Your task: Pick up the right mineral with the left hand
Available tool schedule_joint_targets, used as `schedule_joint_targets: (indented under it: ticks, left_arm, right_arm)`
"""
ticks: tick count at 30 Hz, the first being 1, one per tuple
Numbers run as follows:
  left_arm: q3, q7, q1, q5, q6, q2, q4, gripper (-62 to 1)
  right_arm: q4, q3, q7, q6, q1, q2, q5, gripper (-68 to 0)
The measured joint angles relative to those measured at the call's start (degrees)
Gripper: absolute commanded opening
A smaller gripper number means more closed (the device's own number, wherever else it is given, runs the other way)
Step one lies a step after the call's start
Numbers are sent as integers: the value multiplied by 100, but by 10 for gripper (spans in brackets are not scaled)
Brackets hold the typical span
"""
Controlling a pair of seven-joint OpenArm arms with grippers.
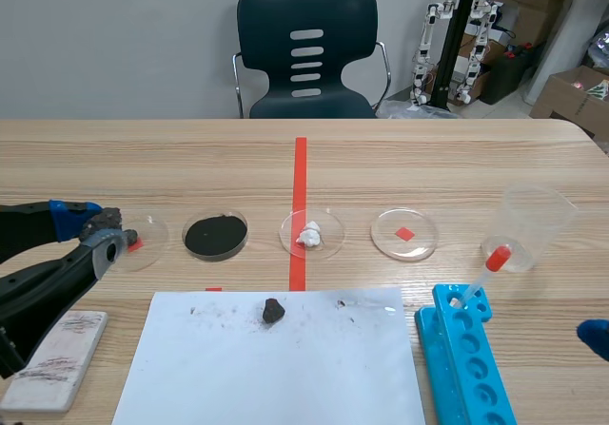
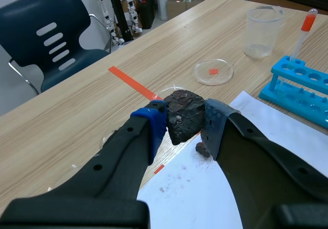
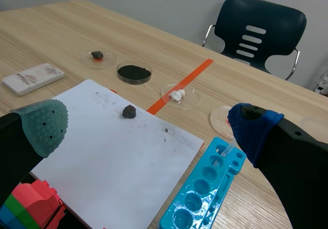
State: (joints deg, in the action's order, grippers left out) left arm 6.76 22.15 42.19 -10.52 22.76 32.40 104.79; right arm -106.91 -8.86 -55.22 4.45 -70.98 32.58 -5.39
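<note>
Bench [image 1: 476, 159]: long wooden top. White sheet [image 1: 285, 377] lies at its near edge, around ctr. Blue tube rack [image 1: 466, 349] is just beside the sheet's right edge, w/ a red-bulb pipette [image 1: 481, 278] standing in its far end. White block [image 1: 57, 358] sits at the near left corner. Clear cup [image 1: 536, 225] stands toward the right edge. A row of petri dishes [image 1: 312, 233] runs across mid-bench, beyond the sheet's far edge.

L gripper [image 1: 103, 235] hangs over the bench's left side, by the leftmost dish, pads clamped on a dark, rough mineral [image 2: 184, 113]. The mineral is up in the air, touching nothing but the pads. R gripper [image 3: 148, 124] is spread wide & empty at the near right corner. A smaller dark lump [image 1: 273, 311] lies on the sheet near its far edge. Another dark bit [image 3: 96, 55] sits in the leftmost dish.

Step, by the look: grasp made, mineral off the bench, so pick-up prob. nearly complete. Next move calls for a firm, even squeeze & a slow rise. The rough faces give the pads an uneven hold, so it could twist or slip.
</note>
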Motion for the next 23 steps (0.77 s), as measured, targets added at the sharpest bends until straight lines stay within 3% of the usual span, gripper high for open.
schedule_joint_targets:
  ticks: [23]
  left_arm:
    - [0,-61,0,2,-4,0,0,-526]
  right_arm:
    - [0,0,0,0,0,0,0,4]
